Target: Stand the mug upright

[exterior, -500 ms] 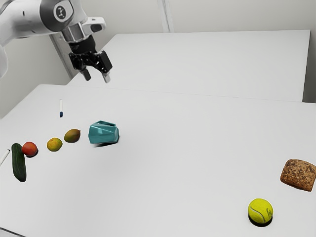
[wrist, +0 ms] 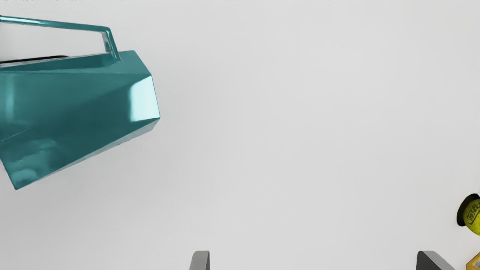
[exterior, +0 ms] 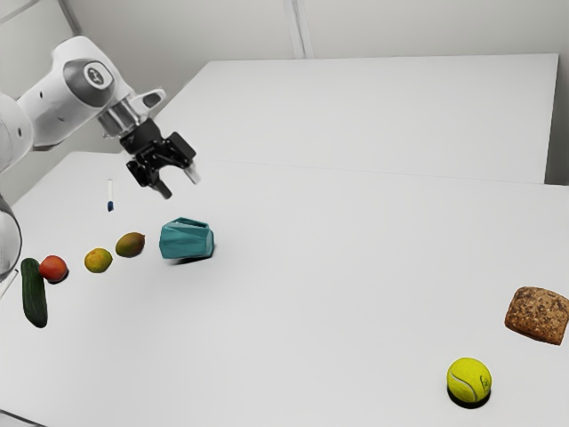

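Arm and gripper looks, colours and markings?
White, rounded robot arm with a dark grey joint cap bearing a round, pale-edged emblem. A silvery metal collar leads to the angular black two-finger gripper. Its blunt fingertips show grey surfaces.

A white table stands near, another white surface beyond it. The far wall, pale grey, has a narrow upright strip.
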You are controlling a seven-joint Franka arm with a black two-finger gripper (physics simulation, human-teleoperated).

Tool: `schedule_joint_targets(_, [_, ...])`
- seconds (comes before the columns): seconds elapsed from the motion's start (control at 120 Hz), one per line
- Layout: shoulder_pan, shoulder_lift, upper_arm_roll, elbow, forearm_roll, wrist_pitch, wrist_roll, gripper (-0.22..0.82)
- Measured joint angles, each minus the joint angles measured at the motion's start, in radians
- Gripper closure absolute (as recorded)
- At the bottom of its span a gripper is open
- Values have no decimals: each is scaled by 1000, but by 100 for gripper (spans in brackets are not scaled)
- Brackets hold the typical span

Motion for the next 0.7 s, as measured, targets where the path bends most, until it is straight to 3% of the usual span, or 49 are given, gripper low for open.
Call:
schedule_joint_targets(0.067, [38,24,-7,0,-31,2,32,0])
schedule_joint_targets(0.175, [163,40,-97,-4,-51,5,83,0])
schedule_joint_targets(0.375, [300,71,-160,-19,-59,21,163,0])
schedule_joint_targets(0.7, [401,185,-173,-8,-105,54,285,0])
